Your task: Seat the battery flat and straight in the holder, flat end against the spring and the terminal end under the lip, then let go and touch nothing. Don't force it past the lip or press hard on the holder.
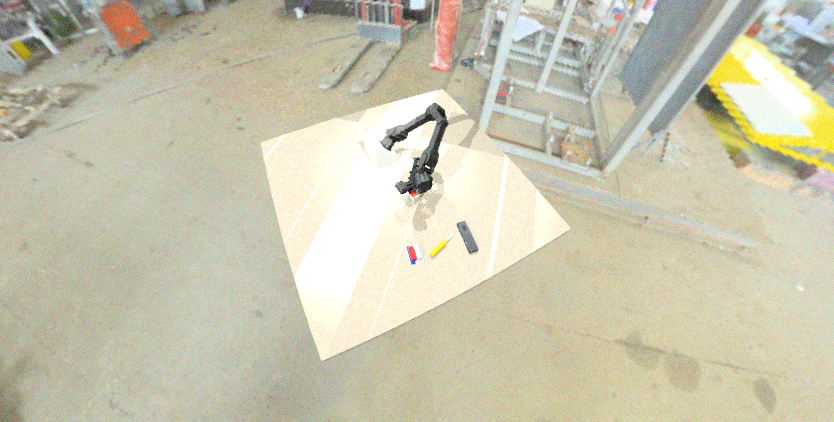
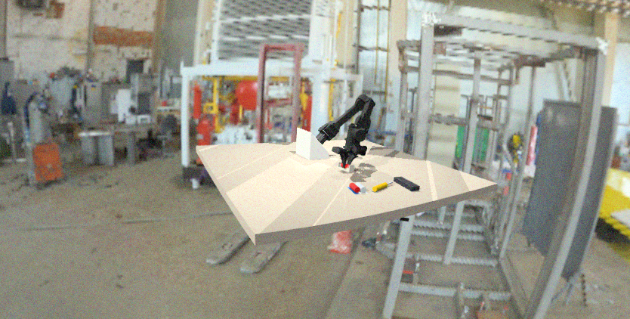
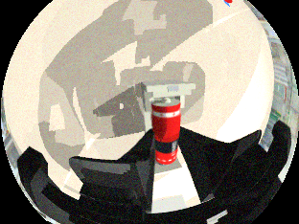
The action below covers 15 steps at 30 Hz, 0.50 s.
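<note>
The red battery (image 3: 166,122) (image 1: 412,193) (image 2: 344,165) has a pale stripe near its terminal end and a dark band near its other end. In the wrist view its terminal end points up at the pale grey lip of the holder (image 3: 155,91). The terminal end shows right at the lip's near edge; I cannot tell whether it is under it. My gripper (image 3: 165,131) is shut on the battery, one black finger on each side, low over the holder. The spring is not clearly visible, and the fingers hide part of the holder's sides.
A white block (image 1: 379,153) (image 2: 308,147) stands beside the arm. Toward the table's front are a dark remote (image 1: 467,236) (image 2: 406,183), a yellow screwdriver (image 1: 438,248) (image 2: 380,187) and a red cylinder (image 1: 412,253) (image 2: 354,187) beside a white one.
</note>
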Motion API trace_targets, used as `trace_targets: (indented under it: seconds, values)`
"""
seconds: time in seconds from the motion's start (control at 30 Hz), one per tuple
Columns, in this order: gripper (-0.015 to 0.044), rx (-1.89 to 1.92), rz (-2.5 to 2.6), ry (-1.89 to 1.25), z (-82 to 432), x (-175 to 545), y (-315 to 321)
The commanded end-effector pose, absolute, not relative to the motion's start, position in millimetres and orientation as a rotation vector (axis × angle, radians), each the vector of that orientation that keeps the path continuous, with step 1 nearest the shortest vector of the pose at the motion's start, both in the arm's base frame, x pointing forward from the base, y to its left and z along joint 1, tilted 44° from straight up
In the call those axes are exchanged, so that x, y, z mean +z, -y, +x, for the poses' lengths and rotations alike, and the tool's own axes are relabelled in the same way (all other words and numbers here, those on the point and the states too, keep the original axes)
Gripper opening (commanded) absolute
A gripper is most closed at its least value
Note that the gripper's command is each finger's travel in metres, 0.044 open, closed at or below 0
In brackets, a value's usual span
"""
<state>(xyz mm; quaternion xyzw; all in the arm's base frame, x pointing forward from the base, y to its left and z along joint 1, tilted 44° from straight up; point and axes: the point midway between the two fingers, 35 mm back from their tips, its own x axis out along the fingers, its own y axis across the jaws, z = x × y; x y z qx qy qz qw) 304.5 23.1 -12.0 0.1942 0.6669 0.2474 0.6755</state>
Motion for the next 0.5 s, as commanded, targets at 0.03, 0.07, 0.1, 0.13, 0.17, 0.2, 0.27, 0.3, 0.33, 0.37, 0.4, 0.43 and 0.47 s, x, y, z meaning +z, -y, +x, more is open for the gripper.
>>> trace_targets:
  seconds: [0.03, 0.07, 0.1, 0.13, 0.17, 0.2, 0.27, 0.3, 0.33, 0.37, 0.4, 0.43, 0.47]
  values:
    - [0.0080, 0.556, 0.440, -1.519, 301.0, -14.0, -24.7]
    - [0.0080, 0.556, 0.440, -1.519, 301.0, -14.0, -24.7]
    - [0.0080, 0.556, 0.440, -1.519, 301.0, -14.0, -24.7]
    - [0.0080, 0.556, 0.440, -1.519, 301.0, -14.0, -24.7]
    - [0.0080, 0.556, 0.440, -1.519, 301.2, -14.0, -24.7]
    - [0.0080, 0.556, 0.440, -1.519, 301.6, -13.9, -24.7]
    - [0.0080, 0.556, 0.440, -1.518, 303.2, -13.8, -24.7]
    - [0.0080, 0.556, 0.440, -1.518, 304.1, -13.7, -24.7]
    - [0.0080, 0.556, 0.440, -1.518, 305.1, -13.6, -24.7]
    - [0.0080, 0.556, 0.440, -1.517, 306.0, -13.5, -24.7]
    - [0.0080, 0.556, 0.440, -1.516, 307.0, -13.3, -24.8]
    - [0.0080, 0.556, 0.440, -1.516, 307.9, -13.2, -24.8]
    - [0.0080, 0.556, 0.440, -1.515, 308.9, -13.1, -24.8]
